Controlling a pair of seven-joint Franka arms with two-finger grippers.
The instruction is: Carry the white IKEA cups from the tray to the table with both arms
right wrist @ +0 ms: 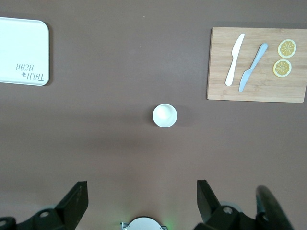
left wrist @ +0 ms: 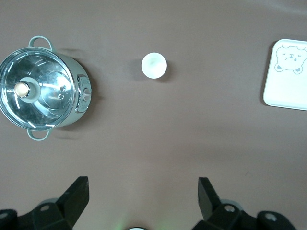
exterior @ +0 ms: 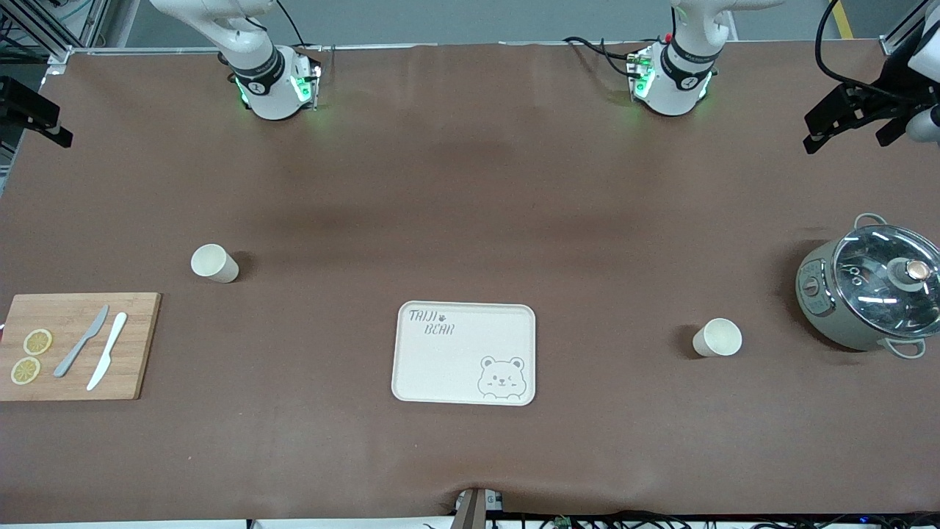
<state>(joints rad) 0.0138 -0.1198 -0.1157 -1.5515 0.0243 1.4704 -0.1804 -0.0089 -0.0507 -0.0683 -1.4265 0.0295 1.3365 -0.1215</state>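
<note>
Both cups already off the tray [exterior: 464, 353], standing on the table [exterior: 470, 184]. One cup [exterior: 214, 262] sits toward the right arm's end, farther from the front camera than the cutting board [exterior: 73, 345] and near its corner. The other cup [exterior: 717, 337] sits toward the left arm's end, between the tray and the pot [exterior: 870, 290], closer to the pot. Task looks done as things lie.

Left gripper [left wrist: 144, 196] is up high over the left arm's end of the table, fingers [left wrist: 76, 191] spread wide, holding nothing. Right gripper [right wrist: 141, 196] is high over the right arm's end, fingers [right wrist: 76, 194] also wide apart, empty.

Risks, as a guess: either arm dropping back down could clip its cup and tip it, since each cup stands upright, light and unsupported, roughly under the wrist view. A knocked cup near the pot could roll into it; the one by the cutting board could roll onto the board or toward the table edge. No sign of that now.

Containers: tray is bare, only the bear print and lettering. Both cups look empty from above. Pot has a glass lid on with a knob; contents not clear through the reflections. Cutting board carries two knives [exterior: 95, 349] and two lemon slices [exterior: 31, 356].
</note>
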